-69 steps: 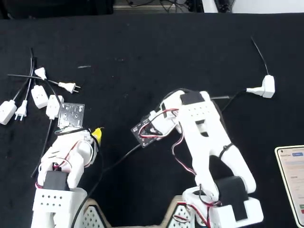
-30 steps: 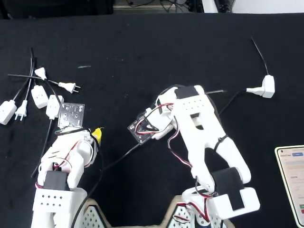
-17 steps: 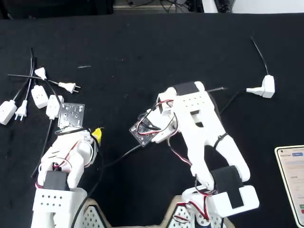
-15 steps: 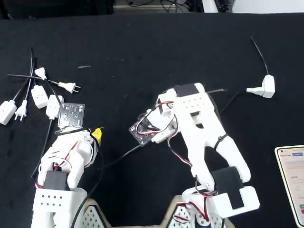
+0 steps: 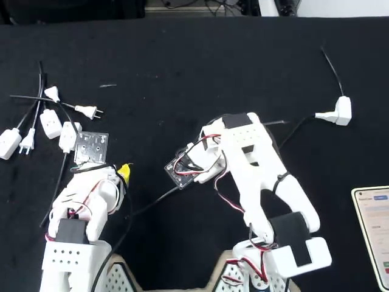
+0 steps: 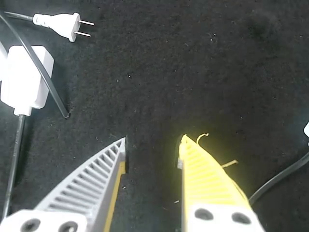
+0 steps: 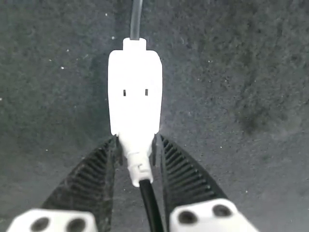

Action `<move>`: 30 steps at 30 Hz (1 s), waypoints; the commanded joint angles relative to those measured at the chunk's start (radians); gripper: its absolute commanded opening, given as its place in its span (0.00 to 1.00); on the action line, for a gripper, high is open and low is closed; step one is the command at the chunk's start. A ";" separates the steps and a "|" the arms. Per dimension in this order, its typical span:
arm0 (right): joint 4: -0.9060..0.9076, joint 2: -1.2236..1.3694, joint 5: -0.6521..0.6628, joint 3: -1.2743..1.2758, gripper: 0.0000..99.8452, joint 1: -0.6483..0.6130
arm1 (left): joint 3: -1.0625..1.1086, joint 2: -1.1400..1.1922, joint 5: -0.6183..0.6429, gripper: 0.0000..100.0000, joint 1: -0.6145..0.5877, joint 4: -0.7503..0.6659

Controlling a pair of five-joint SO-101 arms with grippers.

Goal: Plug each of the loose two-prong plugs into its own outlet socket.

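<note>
Right claw (image 7: 137, 141) pinching plug (image 7: 137, 163) — seated in socket (image 7: 135, 96), lengthwise along claw

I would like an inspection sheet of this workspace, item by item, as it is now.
Surface: black cloth.
Job's things: loose plugs and sockets bunched at left; held plug against a socket end; joined pair far right.
Clutter: phone at right edge.
Pincers: left pincer open over cloth; right pincer shut on held plug.
Cables: black cable runs between the arms.
Surroundings: wires beyond the table.
</note>
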 commanded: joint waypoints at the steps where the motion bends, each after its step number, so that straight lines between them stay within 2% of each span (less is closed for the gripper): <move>1: -0.014 0.001 -0.003 0.010 0.01 -0.017 | -0.021 -0.002 -0.012 0.19 0.002 0.005; 12: -0.012 0.116 -0.020 -0.005 0.01 -0.012 | -0.021 -0.003 -0.012 0.19 0.002 0.005; 17: -0.012 0.076 -0.164 -0.028 0.02 -0.025 | -0.021 -0.006 -0.012 0.19 0.002 0.005; 23: 0.055 0.004 -0.184 -0.031 0.21 -0.025 | -0.021 -0.006 -0.012 0.19 0.002 0.005; 30: 0.094 -0.082 -0.186 -0.025 0.22 -0.049 | -0.021 -0.006 -0.012 0.19 0.001 0.005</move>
